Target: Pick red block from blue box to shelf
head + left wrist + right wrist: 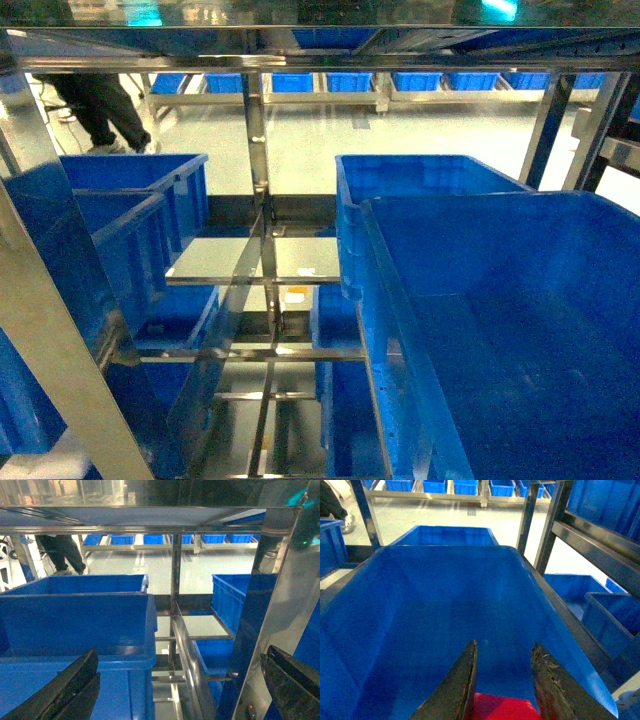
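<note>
In the right wrist view the red block (502,707) sits between the bases of my right gripper's (505,643) two dark fingers, which are shut on it. The gripper hangs over the inside of the blue box (420,630), whose floor below shows nothing else. The head view has the same blue box (520,330) at the right, on the steel shelf (265,250). Neither arm shows there. My left gripper (180,690) stands open with nothing between its fingers, facing a shelf post (175,580) and a blue crate (75,615).
Dark blue crates (130,210) fill the left tiers, and another blue crate (420,175) stands behind the box. Steel rails and posts (540,530) close in on both sides. A person's legs (100,105) stand on the far floor at the back left.
</note>
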Motion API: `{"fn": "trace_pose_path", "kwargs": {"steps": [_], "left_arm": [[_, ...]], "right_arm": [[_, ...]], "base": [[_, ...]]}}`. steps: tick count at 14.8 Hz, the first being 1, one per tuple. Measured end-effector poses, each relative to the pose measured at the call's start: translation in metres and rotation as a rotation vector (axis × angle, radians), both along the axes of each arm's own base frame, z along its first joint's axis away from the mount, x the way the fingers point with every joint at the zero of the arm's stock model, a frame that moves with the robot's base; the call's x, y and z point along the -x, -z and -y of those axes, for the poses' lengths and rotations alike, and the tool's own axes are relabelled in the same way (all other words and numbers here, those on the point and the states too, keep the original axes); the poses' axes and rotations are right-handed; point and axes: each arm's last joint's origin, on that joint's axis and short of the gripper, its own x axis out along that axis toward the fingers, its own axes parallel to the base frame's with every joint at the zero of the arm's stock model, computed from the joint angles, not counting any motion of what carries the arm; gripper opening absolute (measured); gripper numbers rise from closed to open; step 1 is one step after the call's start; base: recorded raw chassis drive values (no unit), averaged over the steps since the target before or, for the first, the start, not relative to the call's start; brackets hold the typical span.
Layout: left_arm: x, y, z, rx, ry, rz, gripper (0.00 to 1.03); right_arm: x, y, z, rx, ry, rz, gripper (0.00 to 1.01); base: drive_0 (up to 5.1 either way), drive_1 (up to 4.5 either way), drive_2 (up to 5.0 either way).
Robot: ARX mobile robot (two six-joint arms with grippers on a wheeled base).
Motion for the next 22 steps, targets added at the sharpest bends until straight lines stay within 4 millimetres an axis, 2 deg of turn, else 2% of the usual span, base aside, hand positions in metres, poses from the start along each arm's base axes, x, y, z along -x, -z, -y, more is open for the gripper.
{"fn": "trace_pose_path", "kwargs": {"steps": [2, 4, 6, 7, 8, 9, 10, 12, 15, 16, 19, 22], "left_arm": [[0.000, 0.000, 0.000, 0.000, -0.001, -0.001, 0.98], [0.000, 0.000, 0.000, 0.000, -0.001, 0.000, 0.98], [0.000, 0.000, 0.000, 0.000, -0.001, 0.000, 0.98], [0.000, 0.000, 0.000, 0.000, -0.002, 0.000, 0.98], [0.000, 0.000, 0.000, 0.000, -0.001, -0.001, 0.98], [0.000, 0.000, 0.000, 0.000, -0.001, -0.001, 0.98], [0.000, 0.000, 0.000, 0.000, -0.001, 0.000, 0.98], [0.000, 0.000, 0.000, 0.000, -0.001, 0.000, 0.98], [0.000, 0.000, 0.000, 0.000, -0.001, 0.000, 0.98], [0.000, 0.000, 0.000, 0.000, -0.001, 0.000, 0.98], [0.000, 0.000, 0.000, 0.000, -0.002, 0.000, 0.98], [0.000, 0.000, 0.000, 0.000, -0.001, -0.001, 0.98]], "right_arm": [[-0.020, -0.001, 0.000, -0.002, -0.007, -0.005, 0.27], [-0.054, -0.003, -0.004, -0.015, -0.055, 0.005, 0.27], [-0.082, 0.006, -0.016, 0.003, -0.093, -0.007, 0.50], [-0.078, 0.011, -0.021, 0.022, -0.094, -0.043, 0.61], [-0.062, 0.006, -0.029, 0.061, -0.105, 0.015, 0.74], [-0.046, -0.001, -0.035, 0.064, -0.103, 0.103, 0.80], [-0.032, -0.001, -0.036, 0.024, -0.103, 0.160, 0.68], [-0.027, -0.003, -0.024, -0.012, -0.047, 0.168, 0.45], [-0.018, -0.008, -0.015, -0.032, -0.053, 0.192, 0.08], [-0.016, -0.008, -0.012, -0.035, -0.052, 0.189, 0.02], [-0.010, -0.009, 0.002, -0.036, -0.033, 0.196, 0.02], [-0.006, -0.008, 0.001, -0.039, -0.056, 0.192, 0.02]], "base": [[0.0, 0.00, 0.0], [0.0, 0.00, 0.0], [0.0, 0.00, 0.0], [0.0, 0.00, 0.0], [0.0, 0.00, 0.0], [0.0, 0.00, 0.0], [0.0, 0.00, 0.0], [0.0, 0.00, 0.0], [0.0, 0.00, 0.0], [0.0, 0.00, 0.0], [0.0, 0.00, 0.0], [0.0, 0.00, 0.0]]}}
